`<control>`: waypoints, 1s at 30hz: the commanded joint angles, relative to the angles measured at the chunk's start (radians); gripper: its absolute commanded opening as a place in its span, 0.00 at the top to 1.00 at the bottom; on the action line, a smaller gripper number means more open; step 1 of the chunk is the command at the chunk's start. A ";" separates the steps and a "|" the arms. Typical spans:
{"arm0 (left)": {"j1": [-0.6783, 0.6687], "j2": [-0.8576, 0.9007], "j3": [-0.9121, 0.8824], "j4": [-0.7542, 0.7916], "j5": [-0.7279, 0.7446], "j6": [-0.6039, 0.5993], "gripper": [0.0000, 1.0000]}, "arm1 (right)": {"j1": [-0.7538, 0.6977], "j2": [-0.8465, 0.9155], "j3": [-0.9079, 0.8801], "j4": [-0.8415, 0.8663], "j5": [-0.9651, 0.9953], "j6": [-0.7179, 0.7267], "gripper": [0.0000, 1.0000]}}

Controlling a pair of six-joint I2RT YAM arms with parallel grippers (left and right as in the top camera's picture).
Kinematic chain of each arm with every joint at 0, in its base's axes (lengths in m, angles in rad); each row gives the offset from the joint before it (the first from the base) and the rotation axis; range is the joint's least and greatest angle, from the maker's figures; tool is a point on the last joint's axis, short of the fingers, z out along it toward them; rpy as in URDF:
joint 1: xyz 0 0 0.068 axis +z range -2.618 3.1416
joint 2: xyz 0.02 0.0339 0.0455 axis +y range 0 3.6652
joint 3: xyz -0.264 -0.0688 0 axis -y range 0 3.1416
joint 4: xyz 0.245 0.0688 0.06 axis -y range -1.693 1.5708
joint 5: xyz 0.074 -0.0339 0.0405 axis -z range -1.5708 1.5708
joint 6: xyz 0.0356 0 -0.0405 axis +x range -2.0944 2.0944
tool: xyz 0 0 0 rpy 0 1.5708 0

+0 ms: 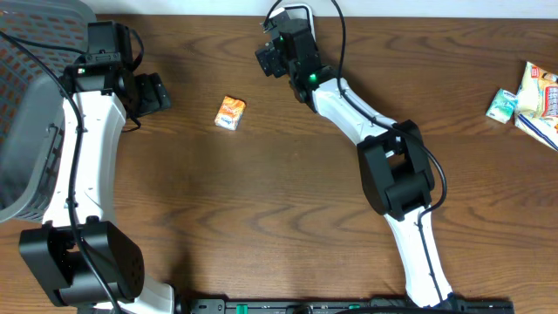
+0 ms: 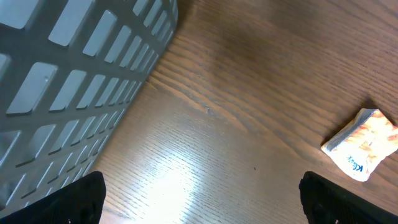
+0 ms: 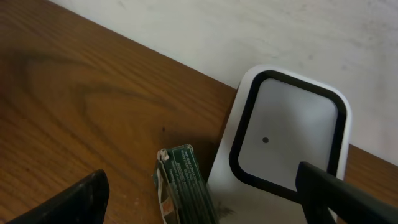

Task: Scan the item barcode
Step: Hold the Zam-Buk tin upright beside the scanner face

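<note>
Wooden table (image 3: 81, 93) — green packet (image 3: 186, 180), print unreadable, scanner (image 3: 289, 134)

overhead: the right arm (image 1: 301, 61) covers most of your scanner (image 1: 301, 9), so only a white rim shows | right wrist: the green packet (image 3: 186, 186) runs off the bottom edge, print too small for you to read | overhead left: the grey basket (image 1: 26, 105) is cut by the frame | overhead right: the snack packs (image 1: 542, 94) are cut off too
</note>
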 commanded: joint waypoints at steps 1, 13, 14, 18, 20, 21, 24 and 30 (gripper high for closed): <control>0.002 0.010 -0.005 -0.002 0.002 0.009 0.02 | -0.039 0.041 0.003 0.001 -0.183 -0.015 0.11; 0.002 0.010 -0.005 -0.002 0.002 0.009 0.02 | -0.060 0.068 0.003 -0.001 -0.266 -0.015 0.15; 0.002 0.010 -0.005 -0.002 0.002 0.009 0.03 | -0.060 0.068 0.003 -0.004 -0.266 -0.015 0.16; 0.002 0.010 -0.005 -0.002 0.002 0.009 0.03 | -0.057 0.069 0.003 -0.018 -0.275 -0.015 0.36; 0.002 0.010 -0.005 -0.002 0.002 0.009 0.03 | -0.053 0.069 0.003 -0.023 -0.277 -0.015 0.36; 0.002 0.010 -0.005 -0.002 0.002 0.009 0.03 | -0.051 0.069 0.003 -0.025 -0.277 -0.015 0.36; 0.002 0.010 -0.005 -0.002 0.002 0.009 0.02 | -0.050 0.069 0.003 -0.029 -0.277 -0.015 0.36; 0.002 0.010 -0.005 -0.002 0.002 0.009 0.02 | -0.051 0.069 0.003 -0.043 -0.277 -0.015 0.67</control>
